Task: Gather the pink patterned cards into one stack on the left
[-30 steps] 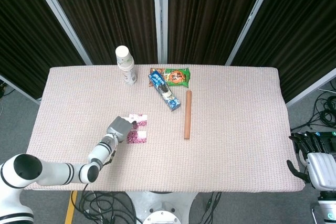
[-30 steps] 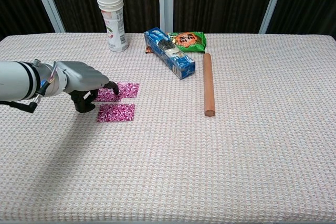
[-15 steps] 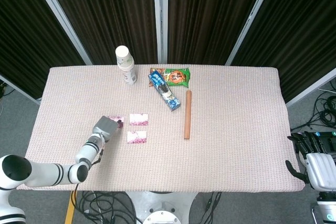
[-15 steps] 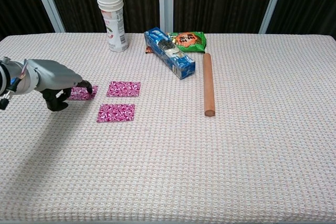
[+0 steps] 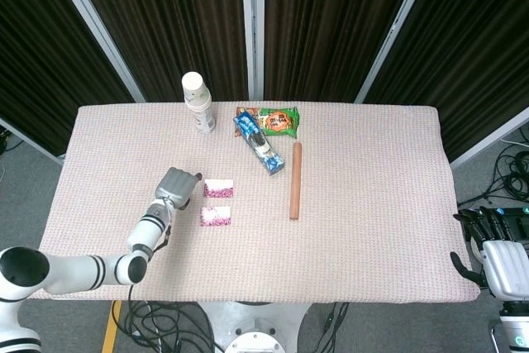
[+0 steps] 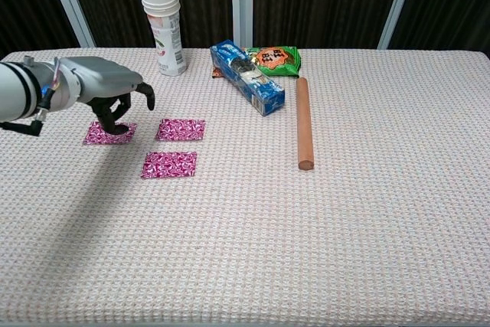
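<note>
Left robot hand (image 6: 107, 97) at left of frame, fingers curled down, fingertip just above leftmost flat pink patterned card (image 6: 109, 134), nothing gripped. Two more pink patterned cards (image 6: 175, 147) just right, apart on woven pink tabletop (image 6: 344, 227). Right robot hand (image 5: 496, 250) off tabletop at lower right, fingers spread, empty.

Leftmost pink card (image 6: 109, 133) partly under left hand (image 6: 107, 89), cup stack (image 6: 161, 13) top cropped in chest view
</note>
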